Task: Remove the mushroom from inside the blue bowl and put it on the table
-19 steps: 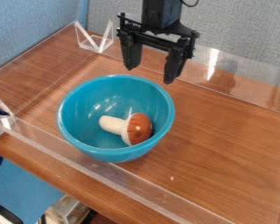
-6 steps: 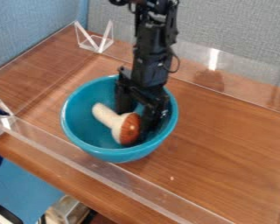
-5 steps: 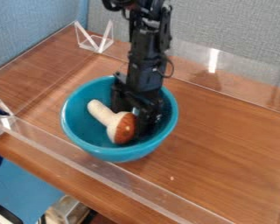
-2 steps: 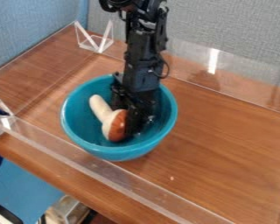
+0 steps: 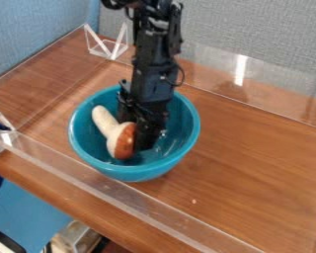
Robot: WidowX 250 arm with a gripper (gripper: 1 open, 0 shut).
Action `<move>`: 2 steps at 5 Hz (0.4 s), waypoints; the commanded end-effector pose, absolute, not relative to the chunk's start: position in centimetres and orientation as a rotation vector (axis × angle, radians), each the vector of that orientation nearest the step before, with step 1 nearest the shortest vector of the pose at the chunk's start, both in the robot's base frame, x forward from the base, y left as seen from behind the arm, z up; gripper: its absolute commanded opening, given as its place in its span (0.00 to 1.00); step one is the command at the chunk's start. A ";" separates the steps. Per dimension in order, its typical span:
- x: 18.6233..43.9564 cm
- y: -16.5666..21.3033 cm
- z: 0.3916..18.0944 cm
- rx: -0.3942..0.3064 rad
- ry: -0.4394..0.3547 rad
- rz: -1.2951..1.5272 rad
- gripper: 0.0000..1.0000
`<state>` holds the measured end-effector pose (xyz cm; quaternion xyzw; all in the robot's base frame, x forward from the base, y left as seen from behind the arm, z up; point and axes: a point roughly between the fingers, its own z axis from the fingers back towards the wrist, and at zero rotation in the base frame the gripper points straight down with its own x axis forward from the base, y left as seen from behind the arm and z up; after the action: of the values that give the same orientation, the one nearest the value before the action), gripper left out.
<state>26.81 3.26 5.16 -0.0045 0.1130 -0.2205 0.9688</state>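
Mushroom (image 5: 116, 132) sits clamped between my gripper (image 5: 137, 130) fingers, partly closed on its reddish-brown cap, cream stem jutting left, all inside the blue bowl (image 5: 177, 148) on the table (image 5: 253, 138).

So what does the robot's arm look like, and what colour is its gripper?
The arm is black all over, thin and made of chunky, blocky pieces joined one after another. At its end is a black gripper with two long, straight fingers. I can't make out any stickers or writing on it, but a black cable loops out at its side.
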 end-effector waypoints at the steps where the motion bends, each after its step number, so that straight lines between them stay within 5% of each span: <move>1: 26.8 4.0 7.4 0.016 0.172 -0.427 0.00; 2: 26.9 3.6 8.4 0.023 0.156 -0.438 0.00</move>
<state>26.22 3.42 6.74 0.0013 0.1076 -0.2187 0.9698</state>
